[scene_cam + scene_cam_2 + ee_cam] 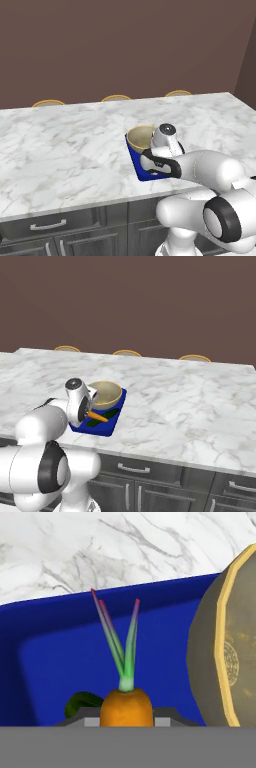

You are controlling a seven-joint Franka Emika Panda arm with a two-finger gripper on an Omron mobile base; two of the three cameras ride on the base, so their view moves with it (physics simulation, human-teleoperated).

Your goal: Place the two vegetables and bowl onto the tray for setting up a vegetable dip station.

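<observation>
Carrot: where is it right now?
The carrot is in the end effector, over the blue tray, with the bowl just behind and the cucumber beside it.

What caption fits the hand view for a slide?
Tool shut on the carrot above the blue tray, with the cucumber behind it and the bowl alongside.

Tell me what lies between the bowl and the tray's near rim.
In the right base view, the carrot and cucumber lie between the bowl and the tray's near rim.
</observation>
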